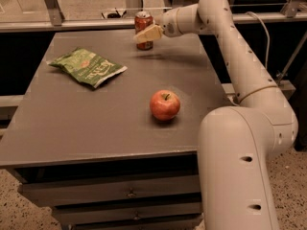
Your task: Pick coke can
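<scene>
The coke can, red with a silver top, stands upright at the far edge of the grey table. My gripper reaches in from the right at the can's height and overlaps its middle, so only the can's top and base show. The can rests on the table. The white arm arches from the lower right over the table's right side to the can.
A red apple sits right of the table's centre. A green chip bag lies at the left. A metal rail runs behind the table. Drawers are under the front edge.
</scene>
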Robot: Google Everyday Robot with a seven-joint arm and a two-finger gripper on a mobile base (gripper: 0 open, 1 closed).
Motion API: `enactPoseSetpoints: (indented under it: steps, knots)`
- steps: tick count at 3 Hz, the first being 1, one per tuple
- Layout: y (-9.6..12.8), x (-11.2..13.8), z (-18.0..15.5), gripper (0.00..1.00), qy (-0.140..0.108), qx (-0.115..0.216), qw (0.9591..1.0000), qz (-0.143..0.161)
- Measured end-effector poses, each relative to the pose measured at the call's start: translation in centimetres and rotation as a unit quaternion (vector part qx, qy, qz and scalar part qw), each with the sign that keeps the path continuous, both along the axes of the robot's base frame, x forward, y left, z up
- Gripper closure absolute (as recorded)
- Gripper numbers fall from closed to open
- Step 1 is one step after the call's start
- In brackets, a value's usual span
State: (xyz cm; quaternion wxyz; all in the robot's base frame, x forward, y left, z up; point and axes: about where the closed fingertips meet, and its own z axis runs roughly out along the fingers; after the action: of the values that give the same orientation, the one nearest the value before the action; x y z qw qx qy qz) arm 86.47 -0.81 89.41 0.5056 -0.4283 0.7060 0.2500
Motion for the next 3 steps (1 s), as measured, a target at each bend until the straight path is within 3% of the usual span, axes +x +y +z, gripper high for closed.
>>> enactPoseSetpoints:
  steps: [2,3]
  knots:
    - [1.5,-0.9,0.0,0.65,0.034,0.009,0.9991,0.022]
    - [0.9,-3.0,1.5,0.96,0.043,0.021,0.9978,0.045]
